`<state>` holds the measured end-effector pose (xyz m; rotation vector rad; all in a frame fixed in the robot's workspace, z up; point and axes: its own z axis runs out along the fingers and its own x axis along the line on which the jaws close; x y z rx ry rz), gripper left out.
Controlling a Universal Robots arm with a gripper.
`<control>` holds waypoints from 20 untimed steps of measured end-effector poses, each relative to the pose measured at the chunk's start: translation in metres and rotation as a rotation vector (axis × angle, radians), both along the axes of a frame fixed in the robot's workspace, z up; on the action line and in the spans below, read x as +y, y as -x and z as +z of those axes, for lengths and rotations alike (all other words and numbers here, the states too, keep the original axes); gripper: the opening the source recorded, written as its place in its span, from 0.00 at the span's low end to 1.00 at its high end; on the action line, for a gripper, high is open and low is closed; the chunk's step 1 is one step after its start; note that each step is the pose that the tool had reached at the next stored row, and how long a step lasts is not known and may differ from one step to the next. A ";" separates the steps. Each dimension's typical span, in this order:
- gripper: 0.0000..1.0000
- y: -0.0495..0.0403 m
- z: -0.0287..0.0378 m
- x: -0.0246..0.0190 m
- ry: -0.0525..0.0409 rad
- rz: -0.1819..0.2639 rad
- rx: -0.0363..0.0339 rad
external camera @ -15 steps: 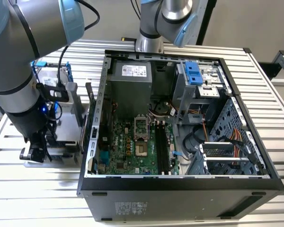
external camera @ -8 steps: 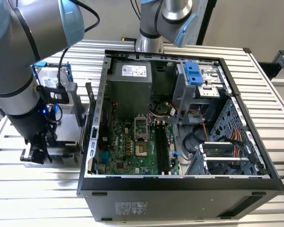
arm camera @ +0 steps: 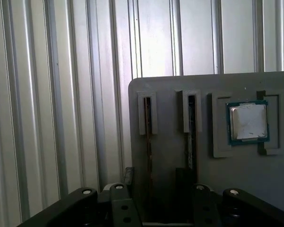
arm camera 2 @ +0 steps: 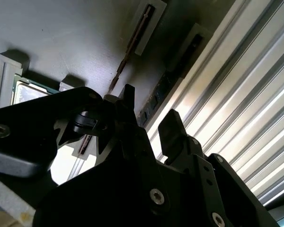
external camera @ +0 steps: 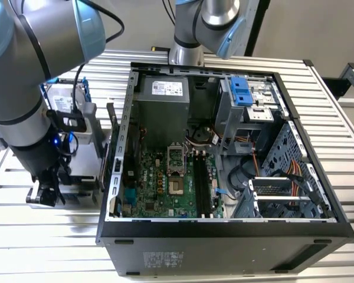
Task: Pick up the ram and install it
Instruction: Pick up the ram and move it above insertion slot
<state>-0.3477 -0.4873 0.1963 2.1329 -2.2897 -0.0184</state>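
Jaws apart, the gripper (arm camera 2: 149,106) straddles the ram (arm camera 2: 163,85) on edge in a gray tray (arm camera: 170,161), a light, stiff, fragile stick likely best pinched across its flat faces.

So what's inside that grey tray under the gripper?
The tray holds two ram sticks on edge in slots and a square processor chip in a recess. The gripper covers part of each stick.

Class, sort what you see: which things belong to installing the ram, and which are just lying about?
Part of the job:
- ram, on edge in its holder
- gripper, open over the holder
- motherboard slots

Lying about:
- processor
- hard drive
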 end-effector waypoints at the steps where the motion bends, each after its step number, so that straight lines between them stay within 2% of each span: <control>1: 1.00 0.0001 -0.0003 0.0000 0.0000 0.000 0.0000; 20: 1.00 0.0004 -0.0020 0.0000 0.0007 0.000 0.0000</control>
